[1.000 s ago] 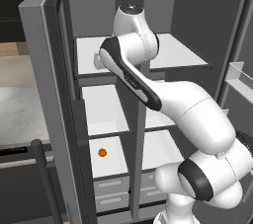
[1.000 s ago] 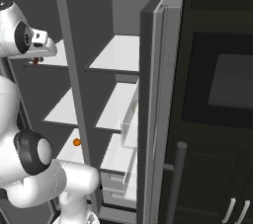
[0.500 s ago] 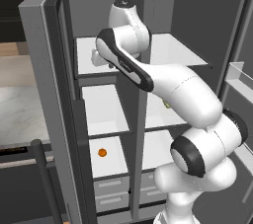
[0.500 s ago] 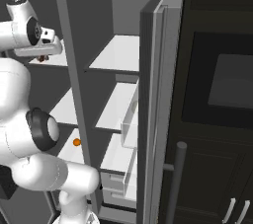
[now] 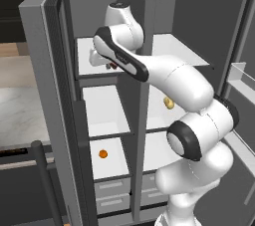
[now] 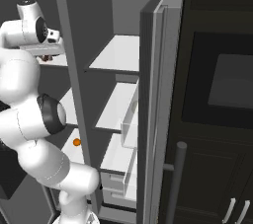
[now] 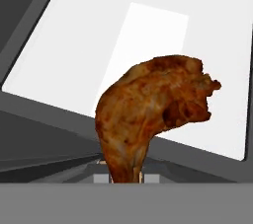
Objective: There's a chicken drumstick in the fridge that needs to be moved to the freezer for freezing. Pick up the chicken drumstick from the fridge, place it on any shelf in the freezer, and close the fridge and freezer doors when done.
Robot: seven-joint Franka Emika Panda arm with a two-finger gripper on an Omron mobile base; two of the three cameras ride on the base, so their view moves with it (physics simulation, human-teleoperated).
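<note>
The chicken drumstick (image 7: 150,112) is clamped by its thinner end in the gripper (image 5: 107,62), which is closed on it; in the hand view the meaty, lumpy part stands out beyond the finger tips, above the white top shelf (image 7: 197,25) of the freezer (image 5: 104,115), the narrower half of the unit. In the left base view the hand sits just over that shelf's front part, with a bit of reddish-brown showing under it. Whether the piece already touches the board I cannot tell. It looks light and fairly stiff, with a rough, uneven skin, so a grip on the narrow bony end seems sound, though the heavy end hangs free and could swing or twist between the pads if the hand turns sharply. A low, gentle release is what I would judge safest, since the rounded body may roll a little on the smooth board. Both doors (image 6: 158,99) stand open. A small orange ball (image 5: 103,154) lies on a lower freezer shelf, and a yellow-tan oval (image 5: 169,102) rests in the fridge (image 5: 194,56).
</note>
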